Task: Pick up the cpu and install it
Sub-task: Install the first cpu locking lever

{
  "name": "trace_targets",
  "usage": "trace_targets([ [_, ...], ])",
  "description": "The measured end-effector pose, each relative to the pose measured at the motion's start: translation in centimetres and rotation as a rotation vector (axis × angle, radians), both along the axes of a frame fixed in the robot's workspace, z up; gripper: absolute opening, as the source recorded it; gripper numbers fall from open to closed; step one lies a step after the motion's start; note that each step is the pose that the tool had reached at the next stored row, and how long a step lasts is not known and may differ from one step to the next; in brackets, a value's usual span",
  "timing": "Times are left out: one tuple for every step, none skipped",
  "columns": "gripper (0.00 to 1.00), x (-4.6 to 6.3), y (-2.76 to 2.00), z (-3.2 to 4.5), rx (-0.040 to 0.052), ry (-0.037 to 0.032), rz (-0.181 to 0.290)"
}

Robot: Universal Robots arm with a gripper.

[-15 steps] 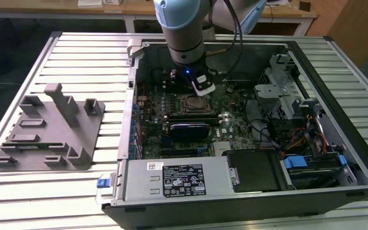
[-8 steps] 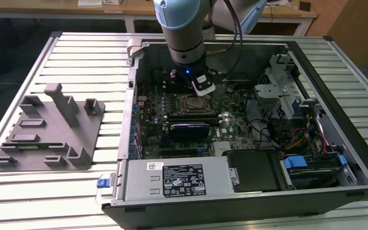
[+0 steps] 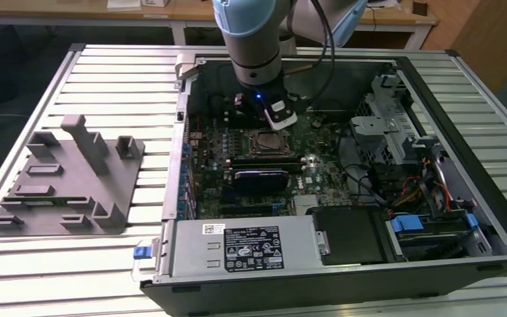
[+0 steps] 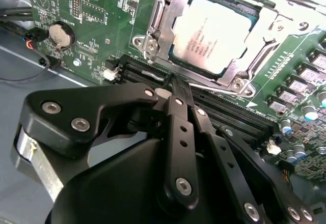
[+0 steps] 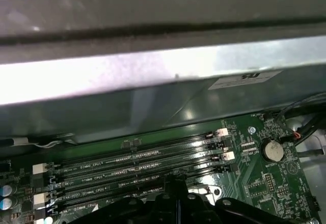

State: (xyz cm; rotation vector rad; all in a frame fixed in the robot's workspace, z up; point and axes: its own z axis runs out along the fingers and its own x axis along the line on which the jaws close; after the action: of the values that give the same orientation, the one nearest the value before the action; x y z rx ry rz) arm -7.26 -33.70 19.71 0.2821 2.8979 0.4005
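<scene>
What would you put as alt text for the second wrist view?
A silver-topped cpu sits in its metal-framed socket on a green motherboard, with the black pincer, fingers closed together and empty, just beside the socket over the memory slots. A round coin battery lies on the board nearby.

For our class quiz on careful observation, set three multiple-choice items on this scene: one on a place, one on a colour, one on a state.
1. Where is the square, silver-topped cpu?
A. inside the socket's shiny metal frame
B. on the grey moulded tray
C. in the gripper

2. What colour is the flat printed motherboard?
A. blue
B. green
C. red

3. The black metal computer case is:
A. open
B. closed
C. upside down

Answers:
1. A, since the metal frame surrounds the cpu in the second wrist view.
2. B, since the motherboard shows green in both wrist views.
3. A, since the exterior view shows the parts inside the computer case.
</scene>
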Motion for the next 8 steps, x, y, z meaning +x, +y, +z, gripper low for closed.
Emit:
trace_targets([
  [0.11, -0.01, 0.06, 0.01, 0.0004, 0.0001, 0.0],
  [0.11, -0.01, 0.15, 0.0, 0.0012, 0.0001, 0.0],
  [0.11, -0.01, 0.24, 0.0, 0.0021, 0.0001, 0.0],
  [0.11, -0.01, 0.32, 0.0, 0.003, 0.0001, 0.0],
  [0.11, -0.01, 0.39, 0.0, 0.0039, 0.0001, 0.0],
  [0.11, 0.0, 0.43, 0.0, 0.0042, 0.0001, 0.0],
  [0.11, 0.0, 0.44, -0.01, 0.0044, 0.0, 0.0],
  [0.11, 0.0, 0.44, -0.01, 0.0043, 0.0001, 0.0],
])
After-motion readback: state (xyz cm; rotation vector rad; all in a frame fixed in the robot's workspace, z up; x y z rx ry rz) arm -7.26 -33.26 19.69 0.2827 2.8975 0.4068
